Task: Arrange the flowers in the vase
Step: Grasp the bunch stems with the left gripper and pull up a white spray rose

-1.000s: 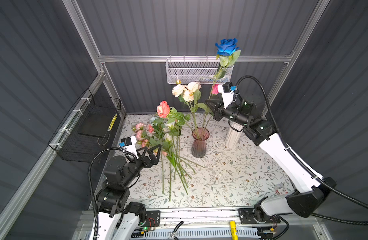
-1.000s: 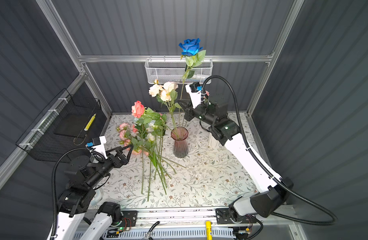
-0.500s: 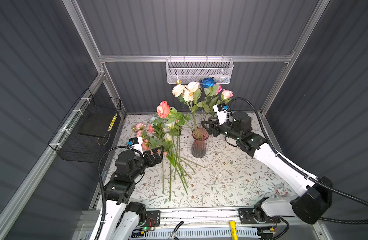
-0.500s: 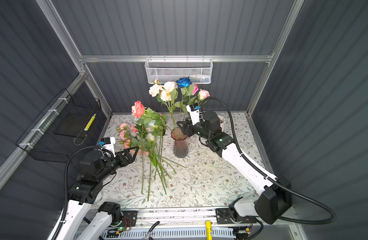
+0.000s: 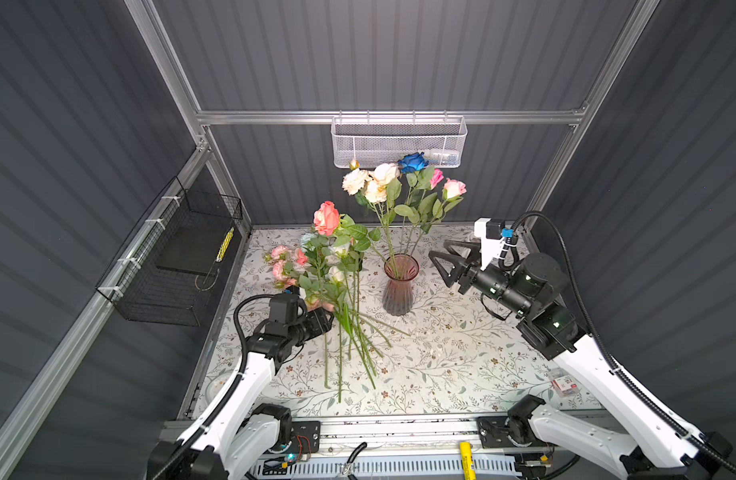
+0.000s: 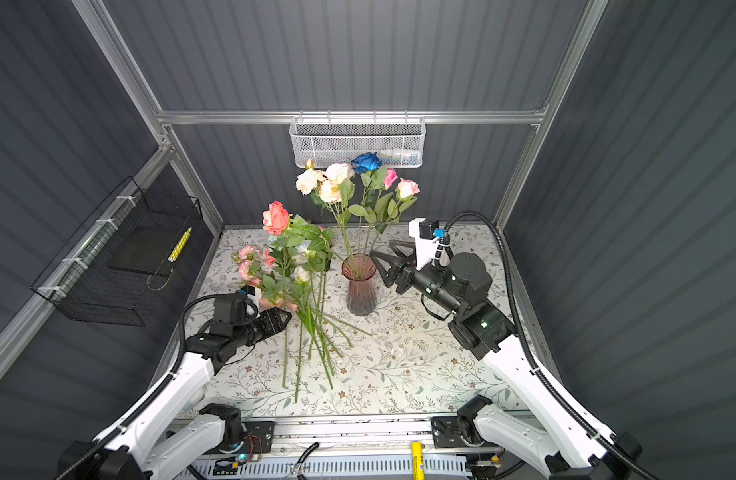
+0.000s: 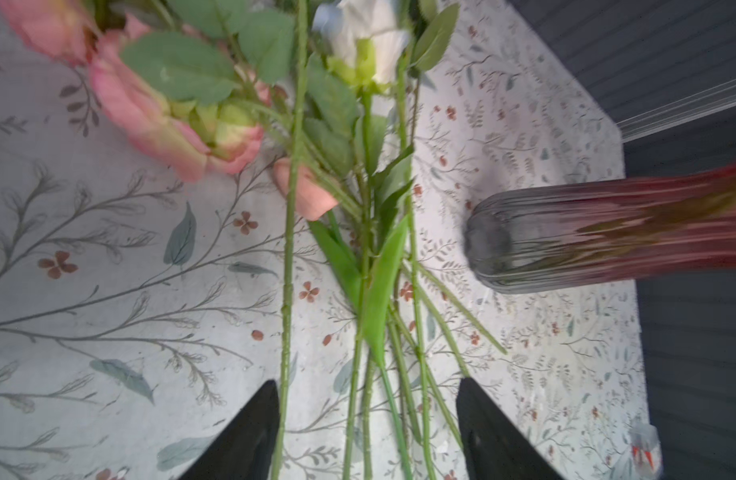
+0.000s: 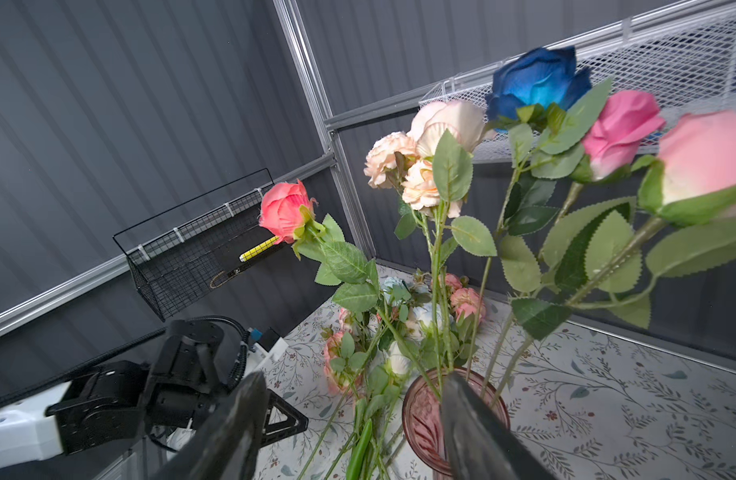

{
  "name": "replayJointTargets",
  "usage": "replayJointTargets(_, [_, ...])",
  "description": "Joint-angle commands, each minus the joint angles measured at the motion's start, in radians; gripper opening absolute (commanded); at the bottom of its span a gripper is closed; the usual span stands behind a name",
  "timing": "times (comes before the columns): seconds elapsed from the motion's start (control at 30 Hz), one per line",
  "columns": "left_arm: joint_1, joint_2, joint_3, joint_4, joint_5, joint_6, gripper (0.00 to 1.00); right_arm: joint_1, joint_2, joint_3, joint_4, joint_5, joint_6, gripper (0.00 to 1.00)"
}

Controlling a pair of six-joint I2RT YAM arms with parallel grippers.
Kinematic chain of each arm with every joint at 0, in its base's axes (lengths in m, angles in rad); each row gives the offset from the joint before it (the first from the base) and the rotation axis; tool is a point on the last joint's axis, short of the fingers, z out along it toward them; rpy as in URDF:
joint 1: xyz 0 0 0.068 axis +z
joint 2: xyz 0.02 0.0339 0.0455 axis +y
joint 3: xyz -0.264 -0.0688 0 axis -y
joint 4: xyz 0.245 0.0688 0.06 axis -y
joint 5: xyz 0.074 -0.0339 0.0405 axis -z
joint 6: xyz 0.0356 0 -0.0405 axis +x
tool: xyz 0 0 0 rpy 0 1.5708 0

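A ribbed pink glass vase [image 5: 399, 286] [image 6: 360, 286] [image 7: 607, 232] [image 8: 420, 419] stands mid-table and holds several flowers: cream heads, a dark blue rose [image 5: 413, 162] [image 8: 536, 79] and pink roses. More flowers [image 5: 337, 282] [image 6: 299, 274] lie in a pile left of the vase, one peach rose [image 5: 326, 218] rising above it. My left gripper [image 5: 332, 318] [image 7: 368, 399] is open low over the pile, with several green stems between its fingers [image 7: 250, 436]. Open and holding nothing, my right gripper [image 5: 439, 249] [image 6: 382, 249] [image 8: 351, 386] hovers just right of the vase rim.
A white mesh basket [image 5: 399, 143] hangs on the back wall above the bouquet. On the left wall is a black wire basket [image 5: 179, 257] with a yellow item in it. A small packet [image 5: 563, 382] lies at the table's right front.
The right gripper lowered the blue rose into the vase, let go and drew back to the right. The left gripper came down over the stems on the table, its jaws narrower than before.
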Motion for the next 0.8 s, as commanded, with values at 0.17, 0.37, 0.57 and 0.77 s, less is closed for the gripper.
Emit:
replayJointTargets(0.17, [-0.072, 0.222, -0.028, 0.127, -0.188, 0.023, 0.49, 0.004, -0.052, -0.027, 0.02, -0.011, 0.032, 0.68])
replayJointTargets(0.37, [-0.072, 0.296, -0.01, 0.125, -0.225, 0.027, 0.28, 0.003, -0.071, -0.034, 0.029, -0.014, 0.042, 0.68])
replayJointTargets(0.57, [-0.074, 0.346, 0.017, 0.105, -0.236, 0.026, 0.24, 0.003, -0.084, -0.038, 0.043, -0.017, 0.051, 0.68])
replayJointTargets(0.77, [-0.076, 0.271, 0.014, 0.097, -0.227, 0.018, 0.0, 0.004, -0.095, -0.04, 0.046, -0.021, 0.057, 0.68])
